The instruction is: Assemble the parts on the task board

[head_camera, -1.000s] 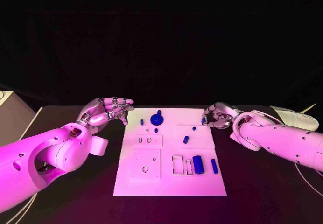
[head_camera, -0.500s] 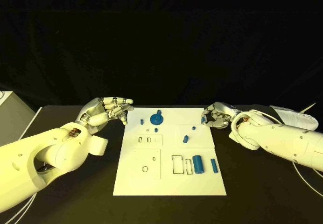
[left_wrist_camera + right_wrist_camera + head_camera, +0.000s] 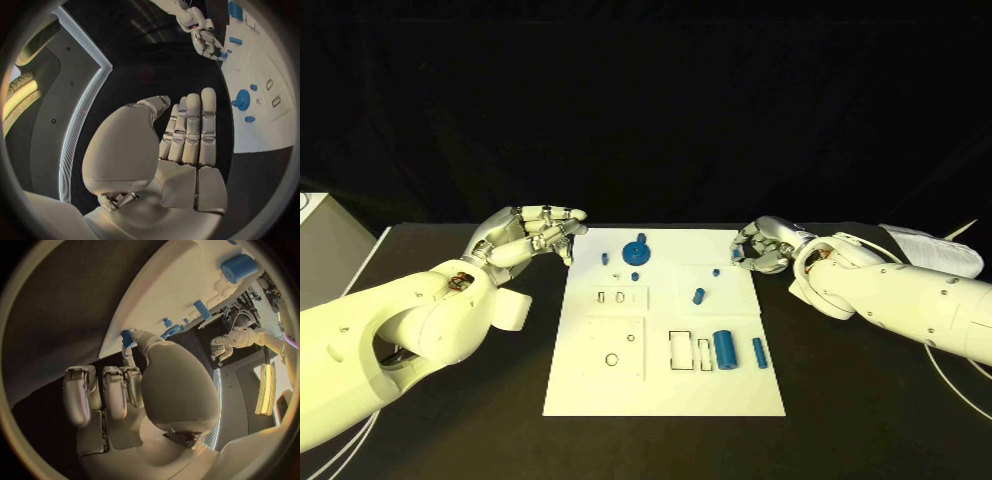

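The white task board (image 3: 661,385) lies in the middle of the black table. On it are a round blue part with a peg (image 3: 636,253), a thick blue cylinder (image 3: 726,350), a blue bar (image 3: 759,353) and several small blue pieces such as one at mid-board (image 3: 700,296). My right hand (image 3: 764,245) is at the board's far right edge. It pinches a small blue part (image 3: 127,337) at its thumb tip, with the other fingers curled. My left hand (image 3: 531,235) hovers off the far left corner, holding nothing, its fingers (image 3: 190,125) extended side by side.
Rectangular slots (image 3: 681,352) sit next to the cylinder, and two small slots (image 3: 610,297) lie on the board's left half. A pale box edge (image 3: 312,215) stands at the table's far left. Bare black table surrounds the board.
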Robot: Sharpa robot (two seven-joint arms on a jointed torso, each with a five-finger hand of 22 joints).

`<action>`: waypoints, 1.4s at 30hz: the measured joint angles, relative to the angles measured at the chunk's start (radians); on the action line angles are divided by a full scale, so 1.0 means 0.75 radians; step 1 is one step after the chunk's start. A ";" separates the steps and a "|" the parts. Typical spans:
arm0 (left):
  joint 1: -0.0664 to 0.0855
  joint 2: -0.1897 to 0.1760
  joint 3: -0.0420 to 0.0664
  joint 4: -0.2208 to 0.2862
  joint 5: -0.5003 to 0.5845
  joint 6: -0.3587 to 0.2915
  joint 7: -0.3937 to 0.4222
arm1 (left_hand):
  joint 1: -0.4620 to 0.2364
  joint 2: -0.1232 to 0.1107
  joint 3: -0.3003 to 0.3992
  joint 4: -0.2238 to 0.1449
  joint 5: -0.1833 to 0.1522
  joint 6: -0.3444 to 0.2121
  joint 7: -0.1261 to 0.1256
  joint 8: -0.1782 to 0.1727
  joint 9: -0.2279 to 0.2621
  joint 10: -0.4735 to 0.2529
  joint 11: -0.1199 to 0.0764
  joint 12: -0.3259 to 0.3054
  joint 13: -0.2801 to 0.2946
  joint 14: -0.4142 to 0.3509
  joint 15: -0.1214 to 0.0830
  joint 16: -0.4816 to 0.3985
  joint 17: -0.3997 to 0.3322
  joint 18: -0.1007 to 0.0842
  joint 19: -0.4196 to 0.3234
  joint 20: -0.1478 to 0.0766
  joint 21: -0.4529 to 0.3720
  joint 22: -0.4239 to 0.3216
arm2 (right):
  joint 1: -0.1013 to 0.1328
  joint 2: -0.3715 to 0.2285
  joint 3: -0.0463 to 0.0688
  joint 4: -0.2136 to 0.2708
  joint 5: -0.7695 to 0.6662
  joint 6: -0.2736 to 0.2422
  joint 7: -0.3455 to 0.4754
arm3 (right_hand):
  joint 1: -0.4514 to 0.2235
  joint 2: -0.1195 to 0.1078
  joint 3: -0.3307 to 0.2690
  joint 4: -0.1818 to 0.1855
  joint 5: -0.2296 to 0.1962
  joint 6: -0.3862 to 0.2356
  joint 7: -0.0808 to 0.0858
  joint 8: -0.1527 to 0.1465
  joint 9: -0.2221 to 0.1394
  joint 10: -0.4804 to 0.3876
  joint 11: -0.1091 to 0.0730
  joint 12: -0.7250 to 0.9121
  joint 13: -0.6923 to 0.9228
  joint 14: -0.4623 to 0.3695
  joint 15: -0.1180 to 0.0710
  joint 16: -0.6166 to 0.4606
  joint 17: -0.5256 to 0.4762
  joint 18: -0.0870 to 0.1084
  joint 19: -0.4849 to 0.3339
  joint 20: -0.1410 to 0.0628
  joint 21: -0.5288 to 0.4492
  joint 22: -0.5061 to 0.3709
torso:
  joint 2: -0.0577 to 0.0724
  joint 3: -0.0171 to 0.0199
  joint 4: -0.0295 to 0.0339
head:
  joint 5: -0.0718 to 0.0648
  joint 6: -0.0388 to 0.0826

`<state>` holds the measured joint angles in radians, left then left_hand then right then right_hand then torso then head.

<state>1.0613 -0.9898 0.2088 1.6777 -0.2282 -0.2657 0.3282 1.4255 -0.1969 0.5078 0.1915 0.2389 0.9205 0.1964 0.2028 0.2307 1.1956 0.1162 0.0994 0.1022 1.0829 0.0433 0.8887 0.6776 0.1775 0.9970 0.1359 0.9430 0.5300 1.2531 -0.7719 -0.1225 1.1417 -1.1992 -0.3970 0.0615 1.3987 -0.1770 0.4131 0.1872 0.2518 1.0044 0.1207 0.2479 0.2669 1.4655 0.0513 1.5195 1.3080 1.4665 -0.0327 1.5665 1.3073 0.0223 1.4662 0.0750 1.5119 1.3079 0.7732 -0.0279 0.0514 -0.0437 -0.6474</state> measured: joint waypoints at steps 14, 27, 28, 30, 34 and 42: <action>0.000 0.001 0.000 -0.002 -0.001 0.001 -0.001 | 0.000 0.000 0.006 -0.006 0.000 0.000 0.000 0.000 0.000 0.000 0.000 0.000 0.002 0.000 0.000 0.000 0.000 0.000 0.000 0.000 0.005 0.002 | -0.002 -0.008 0.001 0.055 -0.026 -0.060 -0.022 | 0.006 0.015 0.025 -0.025 0.005 0.008 -0.008 0.016 0.001 0.000 -0.008 0.005 0.000 0.000 0.000 0.000 0.000 0.000 0.000 -0.009 0.002 0.000 | -0.001 0.0009 -0.0017 | 0.007 0.005; 0.000 0.016 0.000 -0.026 -0.001 -0.001 -0.008 | 0.000 0.000 0.002 -0.009 0.000 0.000 0.000 0.000 0.004 0.003 -0.003 0.021 0.014 0.000 0.000 0.007 0.001 0.000 0.000 0.000 0.013 0.009 | 0.078 -0.018 0.010 0.256 -0.059 -0.127 -0.082 | 0.006 0.015 0.031 -0.031 -0.001 0.008 -0.008 0.016 0.001 0.000 -0.008 0.005 0.000 0.000 0.000 0.000 0.000 0.000 0.000 -0.009 0.005 0.000 | -0.017 -0.0046 -0.0116 | 0.012 0.014; 0.000 0.020 0.000 -0.029 -0.001 -0.001 -0.009 | 0.000 0.000 0.002 -0.009 0.000 0.000 0.000 0.000 0.004 0.006 -0.006 0.021 0.017 0.000 0.000 0.007 0.001 0.000 0.000 0.000 0.016 0.010 | 0.080 -0.010 0.010 0.271 -0.061 -0.133 -0.089 | 0.006 0.015 0.034 -0.034 -0.002 0.008 -0.008 0.016 0.001 0.000 -0.008 0.005 0.000 0.000 0.000 0.000 0.000 0.000 0.000 -0.009 0.005 0.000 | -0.019 -0.0052 -0.0125 | 0.014 0.015; 0.000 0.029 -0.001 -0.034 -0.001 -0.001 -0.012 | 0.000 0.000 0.001 -0.010 0.000 -0.005 -0.005 0.000 0.005 0.015 -0.009 0.031 0.020 0.003 -0.003 0.013 0.001 0.000 0.000 0.000 0.019 0.011 | 0.083 0.019 0.010 0.301 -0.065 -0.148 -0.108 | 0.006 0.015 0.035 -0.035 -0.003 0.008 -0.008 0.016 0.001 0.000 -0.008 0.005 0.000 0.000 0.000 0.000 0.000 0.000 0.000 -0.009 0.005 0.000 | -0.025 -0.0072 -0.0144 | 0.018 0.015; 0.000 0.043 -0.001 -0.046 -0.001 -0.003 -0.019 | -0.003 0.003 -0.007 -0.018 0.000 0.000 -0.010 0.000 0.008 0.041 -0.017 0.062 0.038 0.005 -0.005 0.020 0.001 0.000 -0.007 -0.007 0.029 0.016 | 0.079 0.081 0.010 0.339 -0.066 -0.178 -0.136 | 0.006 0.015 0.046 -0.046 -0.004 0.005 -0.006 0.016 0.001 0.000 -0.008 0.005 -0.001 0.000 0.000 0.000 0.000 0.000 0.000 -0.009 0.005 0.000 | -0.036 -0.0105 -0.0169 | 0.028 0.010; 0.000 0.077 -0.003 -0.075 -0.005 -0.016 -0.039 | -0.006 0.006 -0.008 -0.019 0.000 0.000 -0.010 0.005 0.009 0.048 -0.024 0.083 0.053 0.010 -0.009 0.021 0.001 0.000 -0.007 -0.007 0.035 0.018 | 0.034 0.208 0.000 0.388 -0.054 -0.253 -0.191 | 0.006 0.015 0.051 -0.051 -0.004 -0.002 -0.003 0.026 0.001 0.000 -0.008 0.005 -0.001 0.000 0.000 0.000 0.000 0.000 0.000 -0.009 0.005 -0.001 | -0.056 -0.0205 -0.0150 | 0.040 -0.002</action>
<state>1.0613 -0.9317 0.2063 1.6217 -0.2319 -0.2773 0.2992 1.4209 -0.1923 0.5017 0.1772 0.2389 0.9205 0.1891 0.2066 0.2377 1.2318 0.0983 0.1617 0.1419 1.0903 0.0362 0.9043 0.6783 0.1776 0.9915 0.1304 0.9691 0.5438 1.2783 -0.6159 -0.1225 1.4325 -1.2397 -0.5868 -0.0816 1.4029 -0.1660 0.4513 0.1488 0.2489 1.0027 0.1180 0.2675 0.2680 1.4656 0.0453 1.5233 1.3075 1.4665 -0.0326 1.5665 1.3073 0.0222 1.4661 0.0681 1.5157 1.3074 0.7310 -0.0432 0.0402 -0.0135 -0.6493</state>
